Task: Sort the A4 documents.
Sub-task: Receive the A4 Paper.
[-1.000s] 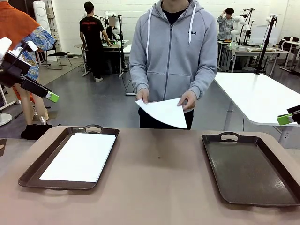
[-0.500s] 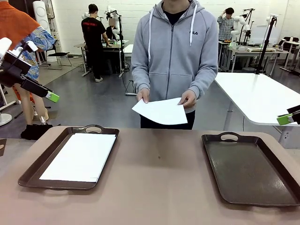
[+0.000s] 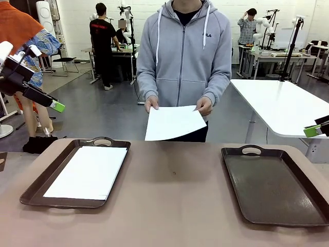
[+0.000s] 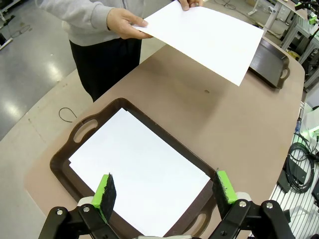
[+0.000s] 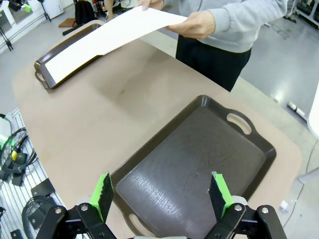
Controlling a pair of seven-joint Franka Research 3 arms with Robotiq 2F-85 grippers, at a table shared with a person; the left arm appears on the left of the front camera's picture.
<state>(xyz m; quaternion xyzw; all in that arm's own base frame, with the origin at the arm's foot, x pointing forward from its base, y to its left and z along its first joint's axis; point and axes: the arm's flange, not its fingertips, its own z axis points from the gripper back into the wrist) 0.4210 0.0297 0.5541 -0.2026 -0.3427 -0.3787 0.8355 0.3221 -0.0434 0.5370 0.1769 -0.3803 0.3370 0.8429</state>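
Observation:
One white A4 document point(image 3: 87, 171) lies flat in the left brown tray point(image 3: 43, 180); the same sheet point(image 4: 139, 169) fills that tray point(image 4: 62, 164) in the left wrist view. A person at the far side holds a second A4 document point(image 3: 172, 122) in both hands above the table's far edge; this sheet point(image 4: 207, 35) point(image 5: 117, 30) hangs in the air in both wrist views. My left gripper point(image 4: 164, 191) hovers open above the left tray, with a green pad point(image 3: 57, 106) high at the left in the front view. My right gripper point(image 5: 162, 191) hovers open above the empty right tray point(image 5: 194, 164).
The right tray point(image 3: 277, 185) is bare. Brown tabletop point(image 3: 175, 200) lies between the two trays. A white table point(image 3: 282, 105) stands behind at the right. Other people and benches are farther back.
The person has turned the held sheet from a tilted, folded-looking pose to facing me flat and shifted slightly left. Both grippers have stayed still and open.

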